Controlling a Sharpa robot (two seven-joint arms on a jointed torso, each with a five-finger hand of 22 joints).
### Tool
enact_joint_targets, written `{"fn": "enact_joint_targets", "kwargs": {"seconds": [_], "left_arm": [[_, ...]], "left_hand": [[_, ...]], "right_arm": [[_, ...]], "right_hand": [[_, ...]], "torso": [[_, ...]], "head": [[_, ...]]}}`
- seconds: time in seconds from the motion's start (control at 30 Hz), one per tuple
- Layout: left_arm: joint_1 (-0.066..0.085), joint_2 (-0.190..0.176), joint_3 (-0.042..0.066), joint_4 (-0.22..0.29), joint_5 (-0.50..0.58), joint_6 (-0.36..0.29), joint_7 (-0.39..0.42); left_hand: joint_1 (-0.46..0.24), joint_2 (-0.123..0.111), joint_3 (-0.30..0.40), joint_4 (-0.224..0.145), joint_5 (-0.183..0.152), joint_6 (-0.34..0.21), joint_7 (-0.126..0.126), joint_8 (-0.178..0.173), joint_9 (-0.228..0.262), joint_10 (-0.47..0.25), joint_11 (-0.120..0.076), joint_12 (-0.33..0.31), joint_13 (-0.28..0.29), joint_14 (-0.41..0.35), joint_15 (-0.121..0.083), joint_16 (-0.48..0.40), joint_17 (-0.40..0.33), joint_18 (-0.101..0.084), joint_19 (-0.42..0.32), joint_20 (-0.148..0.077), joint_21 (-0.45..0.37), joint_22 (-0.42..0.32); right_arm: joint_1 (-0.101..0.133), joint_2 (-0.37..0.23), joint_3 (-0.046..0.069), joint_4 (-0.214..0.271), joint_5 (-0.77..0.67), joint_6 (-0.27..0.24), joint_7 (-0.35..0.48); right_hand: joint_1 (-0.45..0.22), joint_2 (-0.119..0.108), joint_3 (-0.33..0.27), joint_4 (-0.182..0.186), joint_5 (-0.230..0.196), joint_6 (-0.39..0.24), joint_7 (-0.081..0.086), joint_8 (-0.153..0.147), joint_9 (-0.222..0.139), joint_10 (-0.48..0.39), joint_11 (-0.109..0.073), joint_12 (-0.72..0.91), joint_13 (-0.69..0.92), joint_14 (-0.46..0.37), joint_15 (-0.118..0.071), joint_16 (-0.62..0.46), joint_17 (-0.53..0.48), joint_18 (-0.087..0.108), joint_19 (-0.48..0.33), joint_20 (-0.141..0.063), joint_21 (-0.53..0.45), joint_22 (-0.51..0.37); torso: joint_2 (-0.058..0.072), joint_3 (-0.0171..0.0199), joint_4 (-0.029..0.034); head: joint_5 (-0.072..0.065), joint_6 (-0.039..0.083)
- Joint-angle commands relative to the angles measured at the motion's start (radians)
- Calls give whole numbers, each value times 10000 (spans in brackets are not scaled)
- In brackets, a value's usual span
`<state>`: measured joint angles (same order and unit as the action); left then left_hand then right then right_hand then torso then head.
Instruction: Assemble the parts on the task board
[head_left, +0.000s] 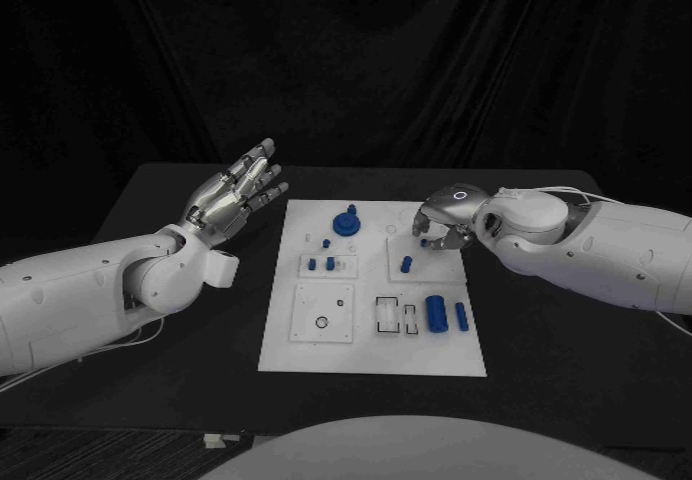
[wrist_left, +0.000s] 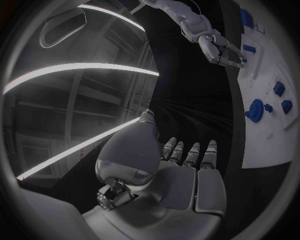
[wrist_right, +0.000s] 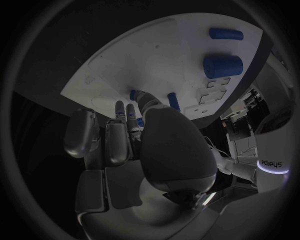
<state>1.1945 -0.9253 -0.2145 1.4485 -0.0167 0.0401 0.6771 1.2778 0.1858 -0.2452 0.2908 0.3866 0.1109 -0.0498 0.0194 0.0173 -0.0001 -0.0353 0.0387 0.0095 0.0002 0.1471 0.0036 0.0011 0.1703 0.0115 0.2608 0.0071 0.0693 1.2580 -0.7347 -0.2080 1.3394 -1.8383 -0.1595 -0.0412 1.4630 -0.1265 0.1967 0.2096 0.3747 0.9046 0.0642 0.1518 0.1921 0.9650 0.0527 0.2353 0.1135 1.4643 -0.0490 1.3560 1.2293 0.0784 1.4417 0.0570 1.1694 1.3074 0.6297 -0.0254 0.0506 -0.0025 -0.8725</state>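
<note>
Head view: task board, a flat white plate, is seen mid-table bearing blue parts; a round knob, a stubby cylinder; left hand is raised beside it, fingers spread, empty; right hand is curled over a small peg; whether it grips cannot be told; wrist views agree

Black table under everything; black curtain hanging in folds behind it; small white scrap at the table's near edge.
</note>
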Motion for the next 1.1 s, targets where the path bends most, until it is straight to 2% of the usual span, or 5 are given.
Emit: {"fn": "enact_joint_targets", "kwargs": {"seconds": [0.03, 0.43, 0.8, 0.97, 1.1], "left_arm": [[-15, -4, 10, 5, -9, 273, 1520], [-15, -22, 10, -42, -9, 391, 1464], [-15, 14, 10, -78, -9, 469, 1381], [-16, 43, 10, -103, -9, 506, 1327], [-16, 66, 10, -123, -9, 535, 1286]], "left_hand": [[139, 9, -34, -13, 89, 49, 60, -10, 12, 2, 118, 59, 1, 3, 93, -24, -5, 72, 14, 121, 60, 20], [414, 65, 34, -27, 403, 100, 121, -3, 19, 4, 324, 82, 5, 33, 260, 57, 26, 79, 40, 247, 74, 62], [528, 167, 84, -26, 538, 183, 299, 12, 31, 7, 434, 105, 9, 55, 352, 125, 47, 68, 64, 289, 87, 105], [587, 223, 115, -26, 605, 192, 338, 13, 32, 8, 483, 113, 11, 72, 406, 172, 61, 56, 82, 313, 97, 138], [644, 269, 143, -32, 663, 197, 365, 14, 33, 9, 520, 121, 12, 85, 449, 212, 71, 41, 97, 324, 106, 160]], "right_arm": [[-69, 36, 5, -61, -1, 27, 63], [-210, 101, 5, -199, 118, -197, 190], [-289, 104, 5, -266, 134, -585, 298], [-314, 84, 5, -290, 271, -708, 334], [-325, 72, 5, -315, 350, -852, 368]], "right_hand": [[-16, -12, 80, -8, 26, 101, -35, -3, 37, 106, -4, 41, 21, 177, 16, -29, -11, 0, -19, 37, -23, 1597], [-17, 23, 201, -68, 119, 249, -11, 97, 164, 286, -29, 165, 83, 157, 6, -44, -38, 2, -32, 36, -25, 1597], [346, 137, 659, -485, 328, 808, 233, 474, 554, 953, -141, 393, 162, 16, -76, -317, -438, 58, -147, -32, -299, 1526], [385, 196, 770, -619, 261, 1130, 262, 673, 744, 1235, -150, 415, 166, -39, -85, -455, -591, 76, -205, -44, -428, 1492], [323, 237, 801, -683, -6, 1366, 259, 809, 911, 1473, -164, 335, 127, 22, -98, -415, -528, 56, -155, -55, -325, 1522]], "torso": [[4, -1, 5], [7, -4, -1], [3, -6, 1], [3, -6, 0], [1, -4, -1]], "head": [[-15, -2], [9, -2], [55, -2], [80, -2], [84, -2]]}}
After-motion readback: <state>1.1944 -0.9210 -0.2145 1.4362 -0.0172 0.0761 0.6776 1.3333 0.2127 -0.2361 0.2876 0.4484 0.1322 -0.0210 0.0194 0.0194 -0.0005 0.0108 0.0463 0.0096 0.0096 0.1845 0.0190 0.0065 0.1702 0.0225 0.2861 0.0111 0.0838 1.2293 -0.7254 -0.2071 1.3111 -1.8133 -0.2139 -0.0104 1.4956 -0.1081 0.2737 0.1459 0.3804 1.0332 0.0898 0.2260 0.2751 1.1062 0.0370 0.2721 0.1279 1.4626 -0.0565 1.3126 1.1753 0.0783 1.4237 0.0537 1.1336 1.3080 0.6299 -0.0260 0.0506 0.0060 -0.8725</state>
